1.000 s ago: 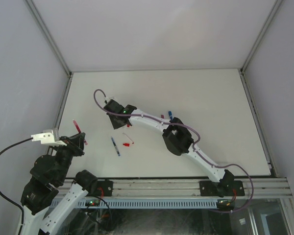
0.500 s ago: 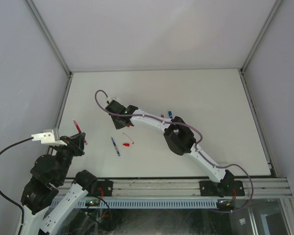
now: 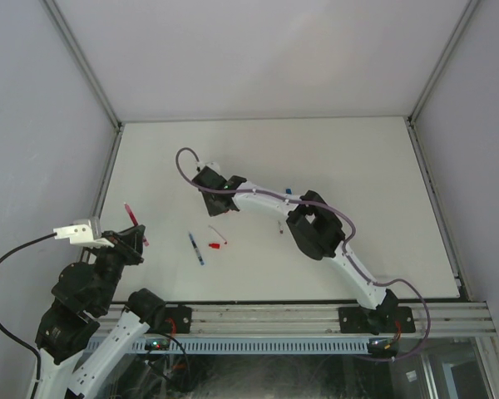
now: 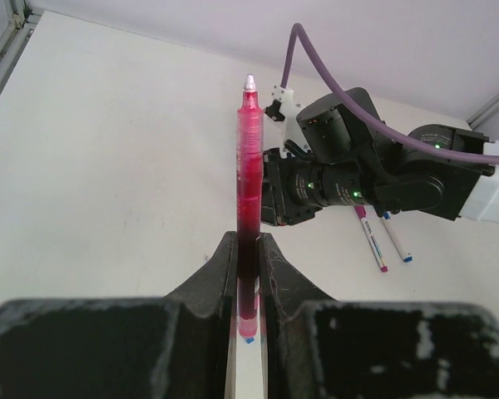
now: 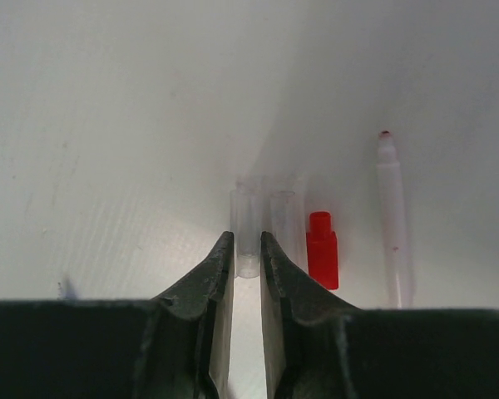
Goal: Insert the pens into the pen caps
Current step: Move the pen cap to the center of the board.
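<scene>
While the top view shows a blue pen (image 3: 197,248) lying loose near centre-left, the left wrist view shows the left gripper (image 4: 248,243) clamped narrowly on a red pen (image 4: 248,166), tip outward. Right wrist view: right gripper (image 5: 247,241) pinches a clear cap (image 5: 247,212) by its end, left of a red cap (image 5: 321,249). Hazard: shallow hold; cap may pivot during mating.

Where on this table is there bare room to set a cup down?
Bare: the far strip of the table behind the right arm, and the right side between that arm and the right rail. Crowded: the near-left middle, where loose pens and a red cap lie near the left gripper.
</scene>
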`<control>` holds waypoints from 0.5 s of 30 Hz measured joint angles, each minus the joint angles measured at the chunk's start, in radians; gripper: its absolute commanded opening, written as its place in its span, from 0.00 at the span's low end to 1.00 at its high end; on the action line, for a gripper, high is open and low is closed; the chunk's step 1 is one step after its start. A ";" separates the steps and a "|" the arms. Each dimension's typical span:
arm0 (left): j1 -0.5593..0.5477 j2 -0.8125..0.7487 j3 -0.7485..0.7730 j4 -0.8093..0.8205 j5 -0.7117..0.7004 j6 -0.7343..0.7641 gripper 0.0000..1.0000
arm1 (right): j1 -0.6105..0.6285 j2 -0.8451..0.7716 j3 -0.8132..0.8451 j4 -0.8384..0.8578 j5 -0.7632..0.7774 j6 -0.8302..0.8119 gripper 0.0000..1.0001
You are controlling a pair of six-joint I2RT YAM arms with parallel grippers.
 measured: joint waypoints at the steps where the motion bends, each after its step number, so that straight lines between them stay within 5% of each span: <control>1: 0.000 0.000 0.000 0.000 0.000 0.000 0.00 | -0.003 -0.010 -0.017 0.005 0.004 0.002 0.14; 15: 0.000 0.006 0.000 0.000 0.000 0.000 0.00 | -0.016 -0.201 -0.333 0.074 0.035 0.003 0.12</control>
